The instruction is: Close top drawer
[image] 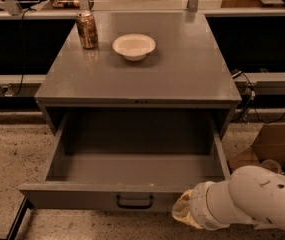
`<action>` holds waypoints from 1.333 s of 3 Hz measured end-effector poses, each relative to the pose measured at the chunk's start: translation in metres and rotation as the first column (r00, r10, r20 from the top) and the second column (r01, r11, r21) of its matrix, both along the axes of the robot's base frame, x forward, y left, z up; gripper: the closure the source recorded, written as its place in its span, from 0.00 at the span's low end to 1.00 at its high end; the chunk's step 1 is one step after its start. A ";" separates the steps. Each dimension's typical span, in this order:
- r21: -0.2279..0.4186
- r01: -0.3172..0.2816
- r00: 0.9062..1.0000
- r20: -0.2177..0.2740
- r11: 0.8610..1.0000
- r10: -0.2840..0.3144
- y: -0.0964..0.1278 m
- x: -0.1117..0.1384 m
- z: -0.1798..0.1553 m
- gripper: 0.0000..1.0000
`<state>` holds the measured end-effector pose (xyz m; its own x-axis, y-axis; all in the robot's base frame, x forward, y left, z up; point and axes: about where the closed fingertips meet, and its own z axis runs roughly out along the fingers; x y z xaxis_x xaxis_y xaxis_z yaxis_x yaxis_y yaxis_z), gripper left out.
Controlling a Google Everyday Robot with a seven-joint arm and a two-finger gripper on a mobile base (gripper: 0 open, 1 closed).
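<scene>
Gripper: the pale, cream-coloured gripper [183, 212] sits nearest the camera, low at the right end of the front panel of the wide, deep grey metal top drawer [72, 196]. Whether it touches the panel cannot be told.
Grip state: released or clenched, it cannot be told from this angle.
Arm: the thick white robot arm [254, 198] comes in from the lower right and runs leftward towards the top drawer's right front corner.
Handle: a dark bar handle [134, 201] of rectangular outline lies at the centre of the top drawer's front panel, left of the gripper and apart from it.
Top drawer: it stands pulled well out of the grey metal cabinet [49, 115], with its grey floor and side walls open to view from above.
Box: a brown cardboard box [276, 143] rests on the speckled floor [12, 149] to the right of the top drawer.
Worktop: the cabinet's flat grey worktop [187, 76] spreads above and behind the top drawer.
Bowl: a shallow round white bowl [134, 46] stands upright on the worktop, behind the top drawer and near its midline.
Can: a brown and gold drinks can [87, 29] stands upright just left of the bowl, towards the worktop's far left corner.
</scene>
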<state>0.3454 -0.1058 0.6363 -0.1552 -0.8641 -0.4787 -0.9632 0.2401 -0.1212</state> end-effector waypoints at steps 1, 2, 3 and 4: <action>0.002 0.015 1.000 0.011 1.000 -0.015 0.002 0.018 -0.002 1.00; 0.018 0.034 0.999 0.035 0.999 -0.035 0.006 0.048 0.003 1.00; 0.038 0.048 0.998 0.048 0.998 -0.050 0.008 0.083 0.006 1.00; 0.038 0.048 0.998 0.048 0.998 -0.050 0.008 0.083 0.006 1.00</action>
<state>0.4283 -0.0981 0.6428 -0.1726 -0.8376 -0.5184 -0.9431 0.2924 -0.1584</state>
